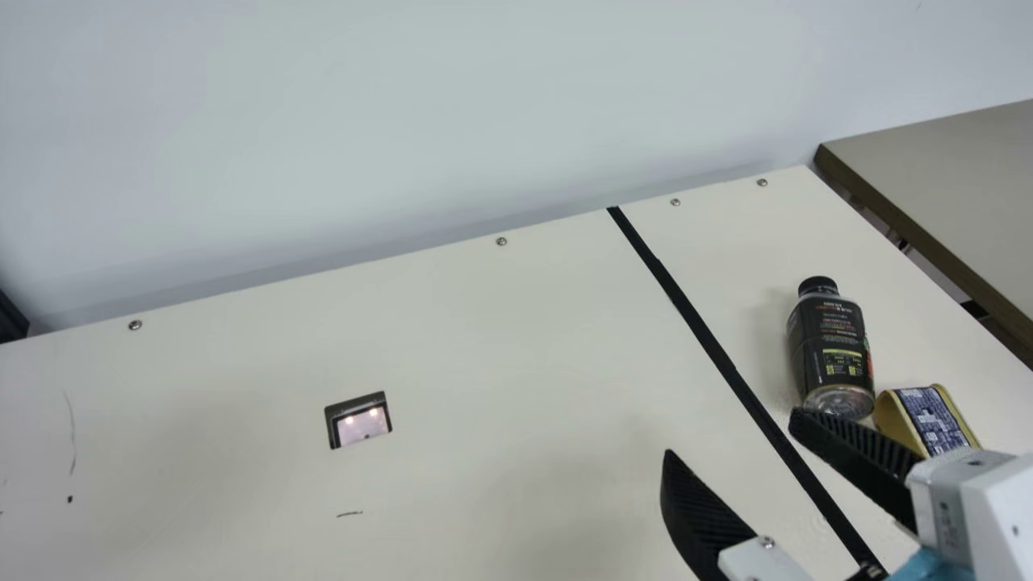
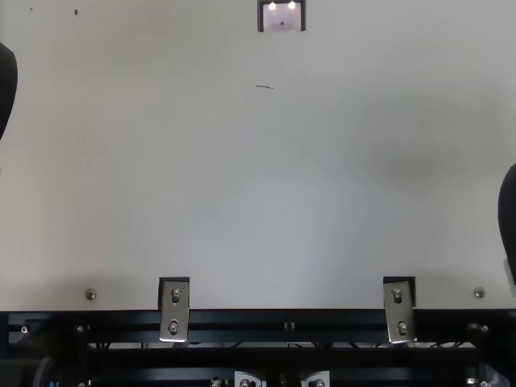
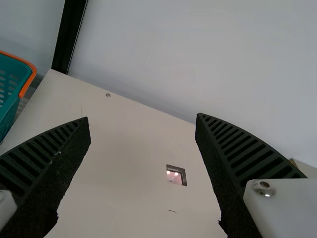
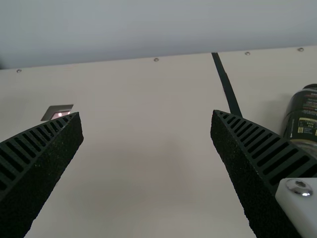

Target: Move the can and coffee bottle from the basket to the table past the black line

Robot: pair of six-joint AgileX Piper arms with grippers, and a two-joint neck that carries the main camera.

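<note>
Coffee bottle: the dark-labelled coffee bottle (image 1: 831, 347) is past the black line (image 1: 715, 347), on the far right part of the desk (image 1: 484, 347); whether it stands or lies I cannot tell for sure.
Can: the gold can with a blue label (image 1: 928, 420) is past the line too, close beside the bottle's base; whether the two touch is unclear.
Right tool: the right tool (image 1: 731, 436) is spread wide with nothing between its fingers. In the main view one finger overlaps the can and the edge of the bottle's base; how much room there is between them, that view does not settle.
Left tool: the left tool (image 3: 142, 116) is spread as well, and empty.
Basket: the teal basket with an orange rim (image 3: 32, 74) sits at the far left side, in the left wrist view.
Main risk: both items seem delivered, so the likeliest trouble is a knock. A swing of the right tool toward the bottle, or a careless closing, could clip the can or the base.
Chain risk: because the two are so close, a push on one would probably shift the other.
Desk edge: the right-hand edge is not far beyond them; a can set rolling by a bump could go over it.
Safer move: lift the right tool straight up first, then draw it back toward its own base, away from both.
</note>
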